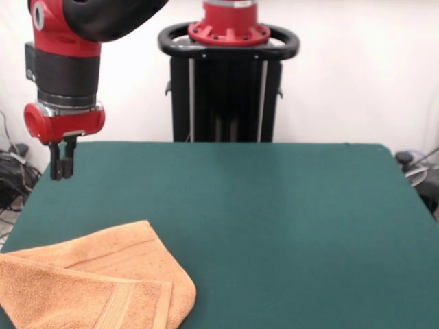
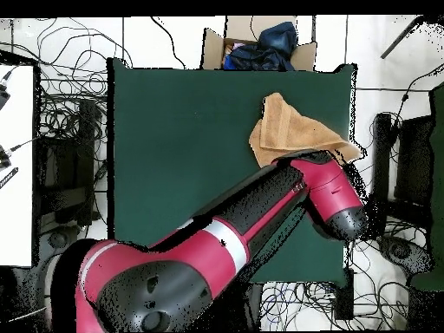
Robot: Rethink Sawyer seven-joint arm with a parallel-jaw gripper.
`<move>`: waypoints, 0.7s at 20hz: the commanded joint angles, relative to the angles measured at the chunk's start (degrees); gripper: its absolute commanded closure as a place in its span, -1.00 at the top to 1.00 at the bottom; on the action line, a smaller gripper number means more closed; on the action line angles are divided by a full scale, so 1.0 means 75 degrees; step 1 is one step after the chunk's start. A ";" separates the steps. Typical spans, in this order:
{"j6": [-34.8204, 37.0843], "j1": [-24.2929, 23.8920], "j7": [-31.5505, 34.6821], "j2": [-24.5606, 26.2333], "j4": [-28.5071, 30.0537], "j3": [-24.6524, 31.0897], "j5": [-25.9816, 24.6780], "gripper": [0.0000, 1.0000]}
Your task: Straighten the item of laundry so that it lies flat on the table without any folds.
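Front view: arm (image 1: 65,62) comes down at upper left, red wrist w/ black claw (image 1: 61,164) hanging above the table's (image 1: 274,219) far-left part. Claw fingers (image 1: 68,159) hang straight down, close together w/ only a thin slit between, nothing held, so closed & empty. Towel (image 1: 96,284) lies at near-left corner, well apart from claw, running out of pic at left and bottom edges. It's folded over itself: top layer w/ a woven band (image 1: 120,301) near its edge, rounded fold at its right end. Rest of green top bare. Black pedestal (image 1: 226,89) at far side, centre

Overhead view: arm (image 2: 260,208) stretches from robot base at bottom left up to the right, wrist (image 2: 334,195) over table's (image 2: 173,156) right side. Claw itself hidden under wrist. Towel (image 2: 290,130) sits at table's upper right, bunched & folded, its lower edge partly covered by the arm. Cables on floor round the table, box w/ dark cloth (image 2: 260,43) past top edge
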 commanded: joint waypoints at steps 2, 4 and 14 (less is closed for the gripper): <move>0.0095 -0.0425 0.1275 0.0133 -0.0632 0.1557 0.1147 -1.00; 0.0077 -0.0590 0.0957 -0.0004 -0.0642 0.1765 0.1419 -1.00; -0.0784 -0.1483 -0.0328 -0.0544 -0.0638 0.2833 0.2488 -1.00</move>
